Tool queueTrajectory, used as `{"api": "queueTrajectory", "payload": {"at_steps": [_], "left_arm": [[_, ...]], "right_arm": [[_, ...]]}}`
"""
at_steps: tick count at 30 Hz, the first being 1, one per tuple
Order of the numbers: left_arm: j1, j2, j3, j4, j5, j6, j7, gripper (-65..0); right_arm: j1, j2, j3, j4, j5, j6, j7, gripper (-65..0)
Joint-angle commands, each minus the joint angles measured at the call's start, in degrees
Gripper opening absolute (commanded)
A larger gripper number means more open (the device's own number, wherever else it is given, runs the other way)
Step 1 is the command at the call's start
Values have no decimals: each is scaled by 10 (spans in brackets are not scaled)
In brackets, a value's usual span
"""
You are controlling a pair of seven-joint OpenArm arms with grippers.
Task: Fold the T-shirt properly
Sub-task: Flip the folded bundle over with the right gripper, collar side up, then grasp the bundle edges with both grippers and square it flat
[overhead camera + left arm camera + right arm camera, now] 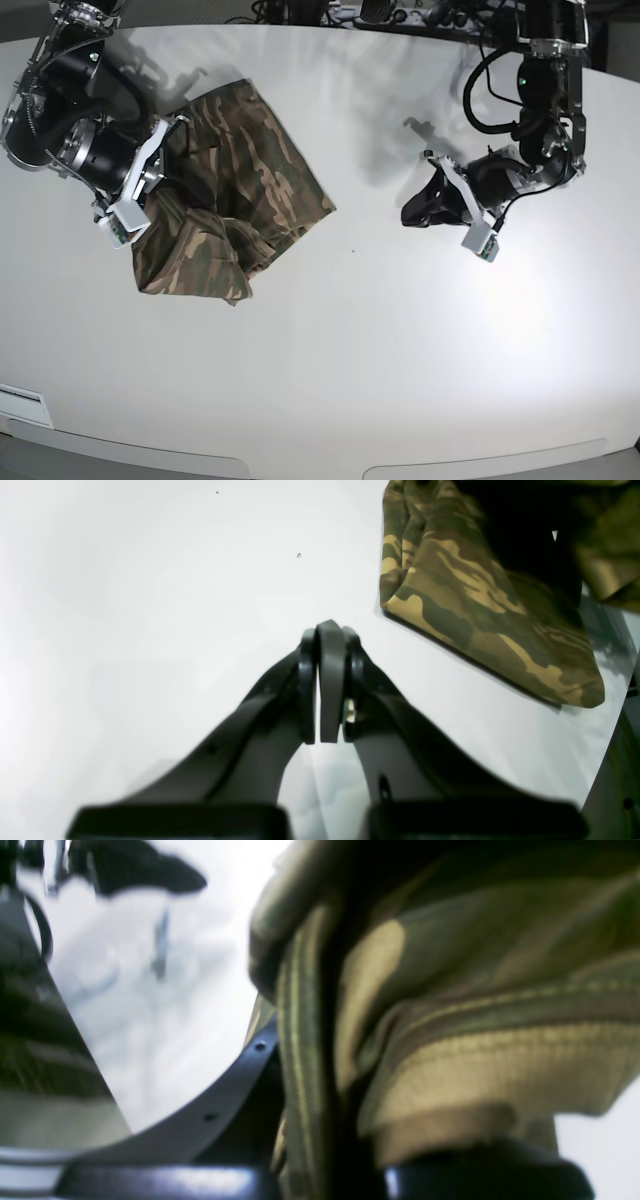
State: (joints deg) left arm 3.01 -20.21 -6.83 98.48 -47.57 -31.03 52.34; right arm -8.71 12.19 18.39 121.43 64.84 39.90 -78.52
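One crumpled camouflage shirt (235, 190) at nine o'clock; right end effector (165, 165) grips it, left end effector (330, 635) clenched, empty.

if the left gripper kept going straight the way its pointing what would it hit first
Probably just the bare table. The left gripper, jaws shut and empty, aims at open white surface; the T-shirt lies off to one side of that line, though depth is unclear.

Bright overhead light, glare on white table (400, 330), soft arm shadows, right wrist view blurred
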Motion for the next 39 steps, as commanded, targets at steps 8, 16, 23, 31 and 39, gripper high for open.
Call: {"api": "queueTrajectory", "payload": {"at_steps": [8,16,23,31,39], "left_arm": [[-10,-6,-4,9,-10,-3,-13,-624],[-10,-6,-4,9,-10,-4,-13,-624],[-13,-19,-4,10,-61,-66,-5,-650],[-47,-6,13,18,-350,-90,160,-650],[-49,65,177,18,-309,-90,163,-650]], "right_arm": [[7,24,-99,-33,71,1,13,-220],[25,36,-141,-17,142,1,11,-185],[93,44,-141,-17,44,1,32,-650],[155,60,-143,-70,-118,1,167,-650],[268,67,-207,-275,-118,1,186,-650]]}}
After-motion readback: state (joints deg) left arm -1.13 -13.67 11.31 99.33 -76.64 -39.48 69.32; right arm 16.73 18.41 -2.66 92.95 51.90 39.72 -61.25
